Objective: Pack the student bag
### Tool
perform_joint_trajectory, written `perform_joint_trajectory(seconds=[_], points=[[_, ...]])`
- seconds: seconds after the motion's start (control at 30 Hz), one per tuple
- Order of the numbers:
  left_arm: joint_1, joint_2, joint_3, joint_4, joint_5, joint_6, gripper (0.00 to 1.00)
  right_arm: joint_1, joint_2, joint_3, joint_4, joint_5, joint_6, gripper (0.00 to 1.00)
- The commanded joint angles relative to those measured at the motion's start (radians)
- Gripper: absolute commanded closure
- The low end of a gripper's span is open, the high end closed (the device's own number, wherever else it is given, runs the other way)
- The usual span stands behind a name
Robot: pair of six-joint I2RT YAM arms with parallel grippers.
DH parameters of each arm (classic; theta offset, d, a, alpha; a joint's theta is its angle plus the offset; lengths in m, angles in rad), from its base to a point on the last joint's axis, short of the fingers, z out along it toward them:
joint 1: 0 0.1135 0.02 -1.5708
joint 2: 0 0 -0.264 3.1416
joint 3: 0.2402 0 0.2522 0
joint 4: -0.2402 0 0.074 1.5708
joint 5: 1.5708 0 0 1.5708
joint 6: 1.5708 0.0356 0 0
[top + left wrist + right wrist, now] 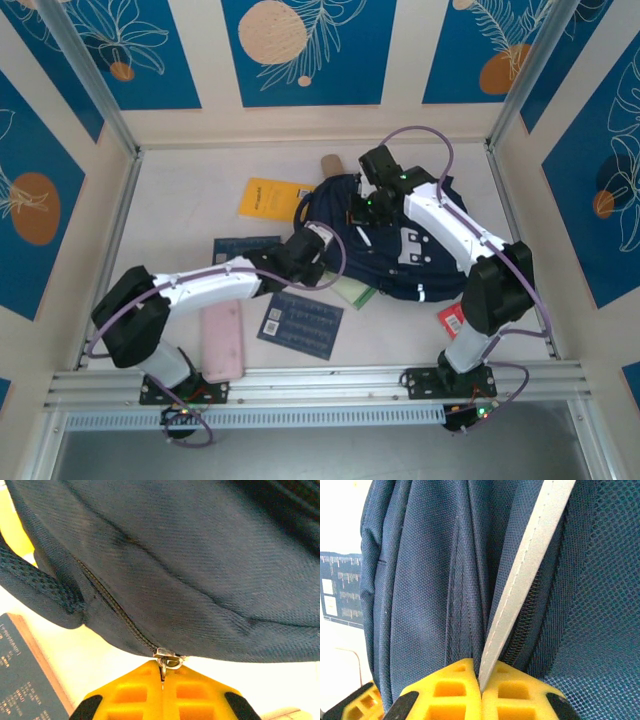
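Note:
The student bag, dark navy with white stripes, lies in the middle of the table. My left gripper is at the bag's left edge. In the left wrist view it is shut on the metal zipper pull, at the end of a closed black zipper on the bag. My right gripper rests on top of the bag towards the far side. It is shut on a grey reflective stripe next to a zipper and blue mesh.
Around the bag lie a yellow book, a cardboard tube, two dark blue books, a pink case, a green notebook under the bag's edge, and a red item by the right arm.

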Motion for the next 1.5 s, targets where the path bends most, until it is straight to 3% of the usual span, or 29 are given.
perform_joint_trajectory(seconds=[0.0,0.17,0.2,0.27,0.3,0.4,0.5,0.6,0.83,0.93,1.0,1.07,1.13,1.2,1.33,1.47], points=[[0.051,-0.065,-0.021,-0.045,0.014,-0.045,1.0,0.023,-0.011,0.01,-0.004,0.05,-0.087,1.0],[0.062,-0.085,-0.006,-0.046,0.161,-0.036,1.0,0.041,0.006,0.015,-0.007,0.089,-0.094,1.0],[0.061,-0.083,0.002,-0.046,0.197,-0.037,1.0,0.043,0.014,0.028,-0.012,0.091,-0.084,0.93],[0.056,-0.084,0.018,-0.043,0.258,-0.046,1.0,0.047,0.018,0.053,-0.032,0.125,-0.043,0.6],[0.054,-0.086,0.023,-0.044,0.276,-0.05,1.0,0.047,0.012,0.06,-0.039,0.153,-0.028,0.52],[0.05,-0.106,0.033,-0.04,0.322,-0.073,1.0,0.045,-0.054,0.051,-0.048,0.235,0.03,0.36],[0.047,-0.127,0.036,-0.035,0.365,-0.092,1.0,0.044,-0.14,0.027,-0.071,0.291,0.072,0.32],[0.034,-0.135,0.044,-0.041,0.395,-0.107,1.0,0.042,-0.228,-0.01,-0.103,0.322,0.155,0.38],[-0.006,-0.14,0.082,-0.028,0.425,-0.137,1.0,0.019,-0.439,-0.14,-0.208,0.234,0.517,0.79],[-0.02,-0.148,0.096,-0.022,0.431,-0.146,1.0,0.011,-0.566,-0.286,-0.156,0.107,0.644,0.78],[-0.024,-0.157,0.098,-0.023,0.432,-0.149,1.0,0.0,-0.637,-0.371,-0.139,0.073,0.692,0.64],[-0.026,-0.169,0.096,-0.024,0.43,-0.151,1.0,-0.019,-0.695,-0.435,-0.175,0.097,0.735,0.56],[-0.027,-0.18,0.091,-0.023,0.431,-0.151,1.0,-0.046,-0.743,-0.508,-0.221,0.152,0.77,0.56],[-0.027,-0.186,0.086,-0.023,0.439,-0.154,1.0,-0.064,-0.769,-0.586,-0.243,0.178,0.818,0.66],[-0.028,-0.19,0.078,-0.022,0.448,-0.157,1.0,-0.096,-0.777,-0.734,-0.174,0.129,0.859,0.98],[-0.031,-0.197,0.069,-0.018,0.444,-0.156,1.0,-0.106,-0.764,-0.814,-0.094,0.139,0.879,1.0]])
